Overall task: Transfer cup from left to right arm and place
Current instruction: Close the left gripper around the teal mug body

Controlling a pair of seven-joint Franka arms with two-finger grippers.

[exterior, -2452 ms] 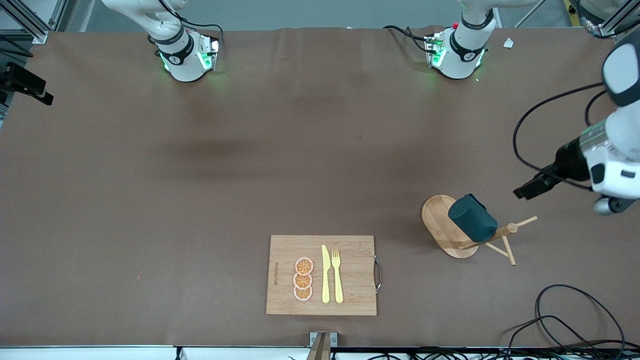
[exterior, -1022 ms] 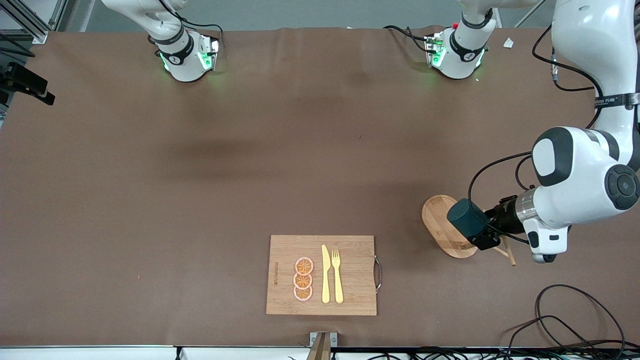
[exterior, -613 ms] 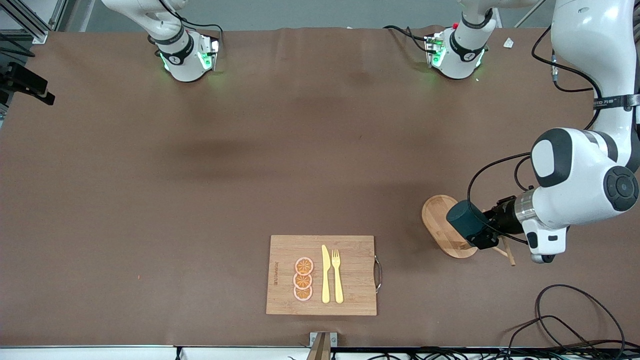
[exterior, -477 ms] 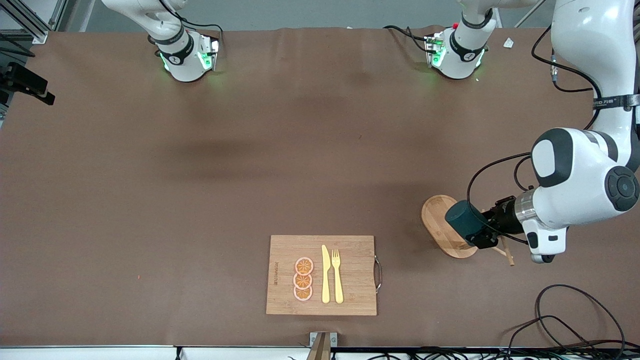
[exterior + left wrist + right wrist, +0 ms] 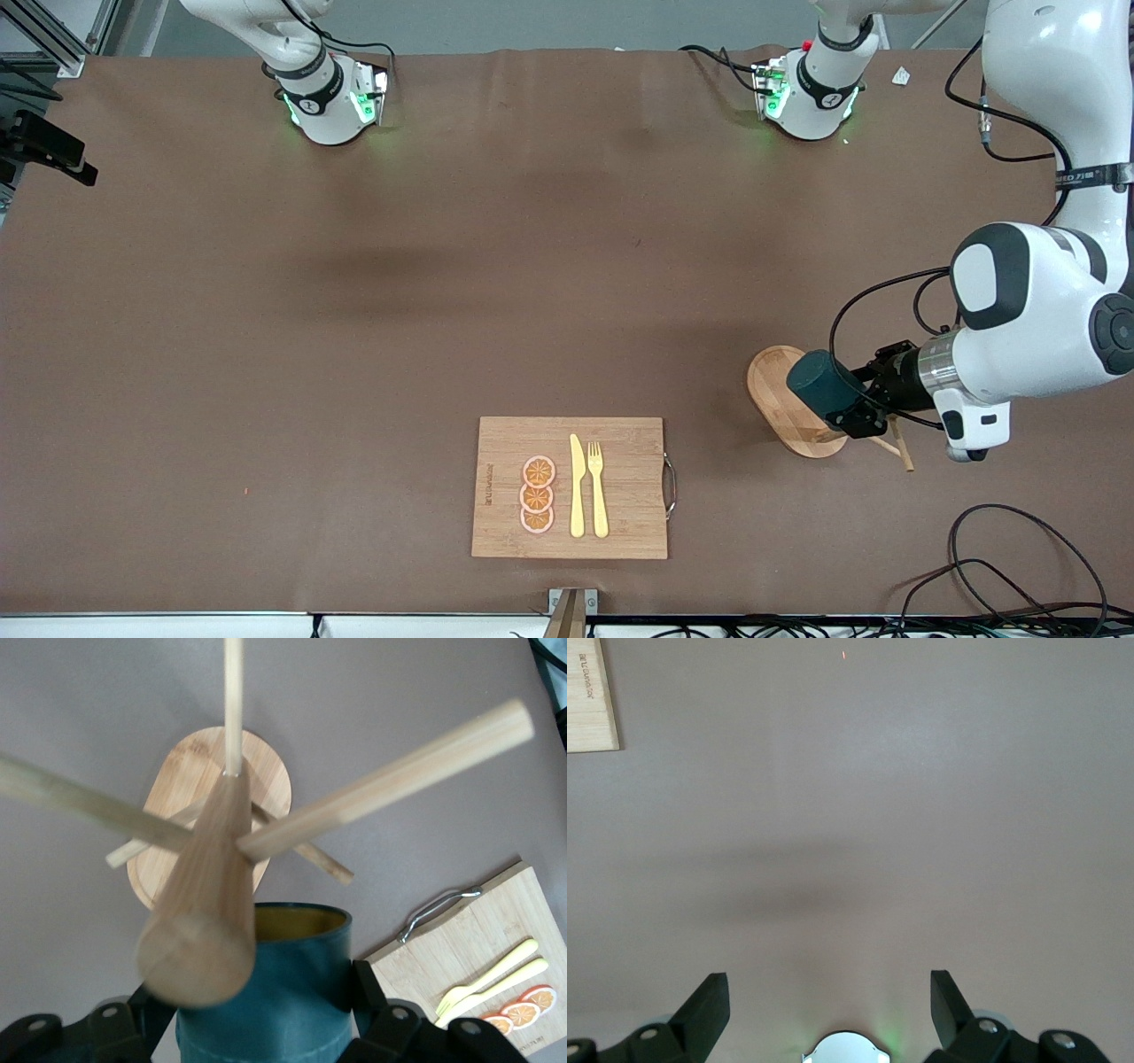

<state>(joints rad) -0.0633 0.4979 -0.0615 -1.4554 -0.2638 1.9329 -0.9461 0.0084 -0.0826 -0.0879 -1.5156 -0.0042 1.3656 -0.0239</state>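
Clamping down, the left pincer [image 5: 852,409] has the cup [image 5: 819,390] by its smooth wall, over the wooden rack [image 5: 793,403] at the left arm's end of the desk [image 5: 496,283]. Looks rigid, glazed, probably slick and breakable; the wall's the safe hold. Right pincer [image 5: 830,1001] waits, spread wide, empty.

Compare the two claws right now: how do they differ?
The left claw is shut on the cup, over the wooden mug stand; the right claw is open and holds nothing. The left claw works at its own end of the table; the right claw waits high over bare tabletop. Both have two dark fingers.
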